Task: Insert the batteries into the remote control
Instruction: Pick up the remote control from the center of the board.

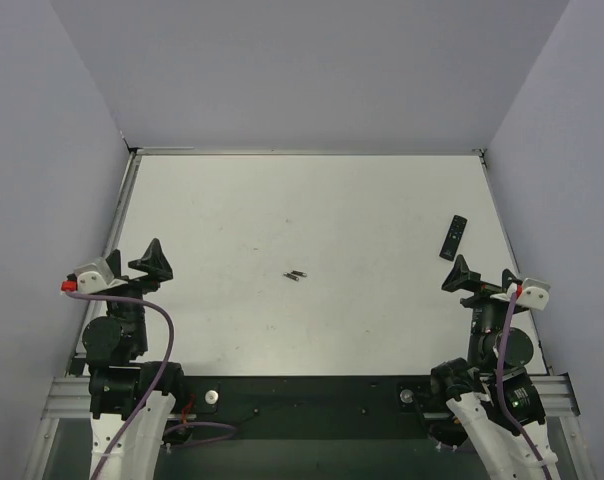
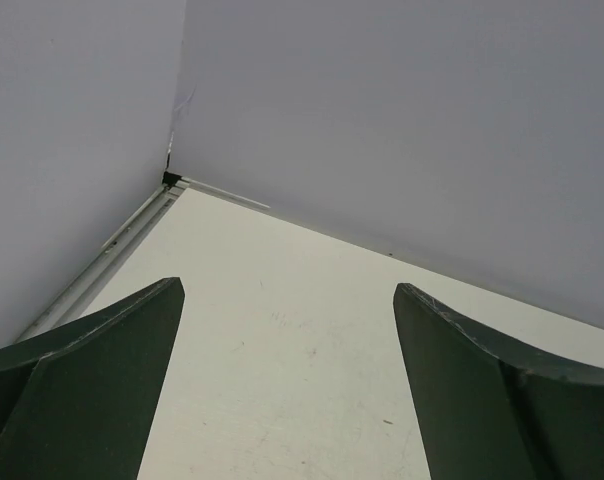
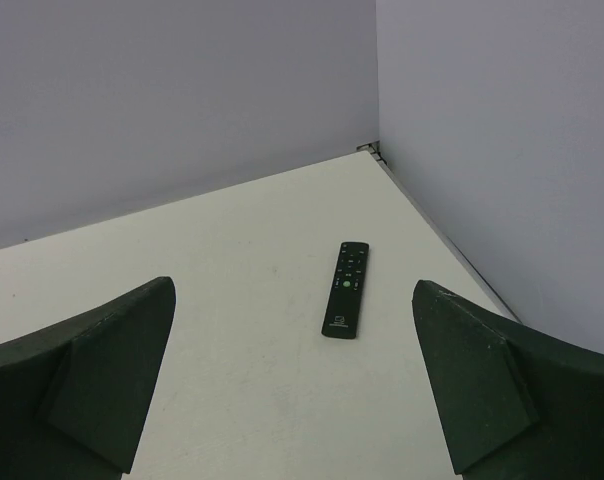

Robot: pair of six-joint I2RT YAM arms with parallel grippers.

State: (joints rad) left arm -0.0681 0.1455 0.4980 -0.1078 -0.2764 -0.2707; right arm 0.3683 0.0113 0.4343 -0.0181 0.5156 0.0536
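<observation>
Left end effector and right end effector gape empty. Slim black rectangular remote control lies buttons-up before the right; tiny dark grey cylindrical batteries sit central on the white table. Best flip it first.

Your two dark batteries lie touching, mid-tabletop; the slim black remote control lies flat, well right of them.

Noted white tabletop, faintly scuffed, walled by pale lilac panels along far, left and right edges; saw black strip running along near edge.
</observation>
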